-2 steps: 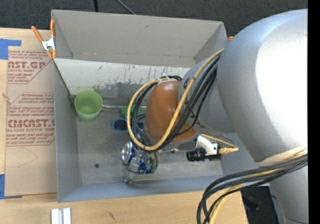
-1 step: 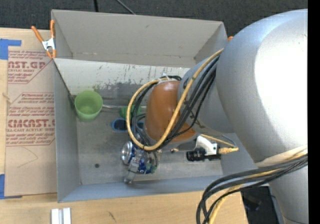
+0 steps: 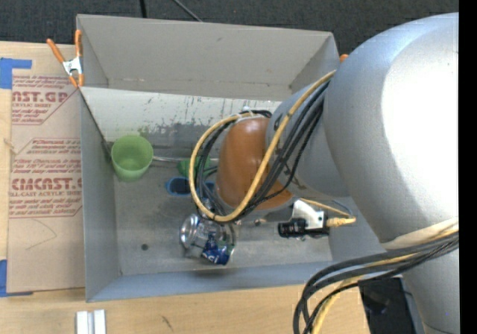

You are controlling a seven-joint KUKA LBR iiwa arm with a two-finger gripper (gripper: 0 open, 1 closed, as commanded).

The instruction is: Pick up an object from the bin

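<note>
Hand (image 3: pixel 201 235) low in bin (image 3: pixel 100 250), under orange cover (image 3: pixel 242 157), close to near wall. Whether hand is spread or pressed together: cannot tell, cables in way.

Small blue-and-silver thing (image 3: pixel 218 253) lies right at hand, perhaps touching; likely target.

Green cup (image 3: pixel 132 156) well apart at left, small blue piece (image 3: pixel 177 186) near middle.

To do step well:
- centre hand over thing
- keep off near wall
- confirm grip before lifting
- lift straight up

Risk: thing slips against wall.

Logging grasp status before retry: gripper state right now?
Gripper: cannot be told whether open or closed; it sits low in the bin, near the front wall.
</note>
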